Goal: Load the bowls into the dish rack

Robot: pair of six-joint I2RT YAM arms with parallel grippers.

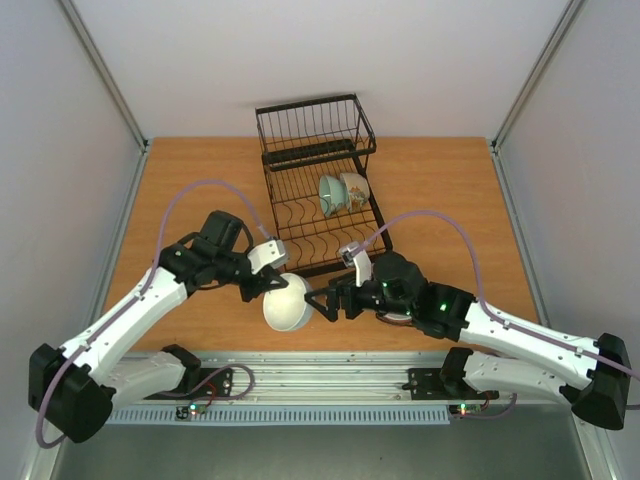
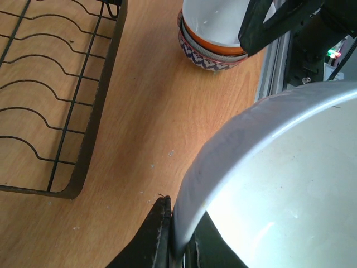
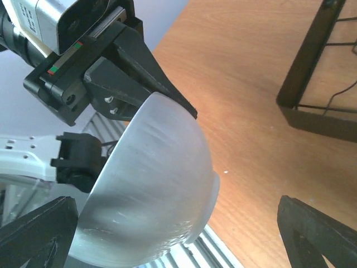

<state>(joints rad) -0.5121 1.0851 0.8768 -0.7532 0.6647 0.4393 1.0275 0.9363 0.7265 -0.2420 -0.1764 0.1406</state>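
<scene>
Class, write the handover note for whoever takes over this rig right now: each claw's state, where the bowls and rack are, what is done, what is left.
Left claw: shut on the rim of the white bowl, held above the table near its front edge.
Right claw: open, fingers either side of that bowl, not gripping.
Dish rack: at the table's middle, two bowls already standing in its dividers.
Stack of bowls: orange one over a blue-patterned one, on the table right of the rack.
Done: two loaded. Left: rack the white bowl, then the stack.
</scene>
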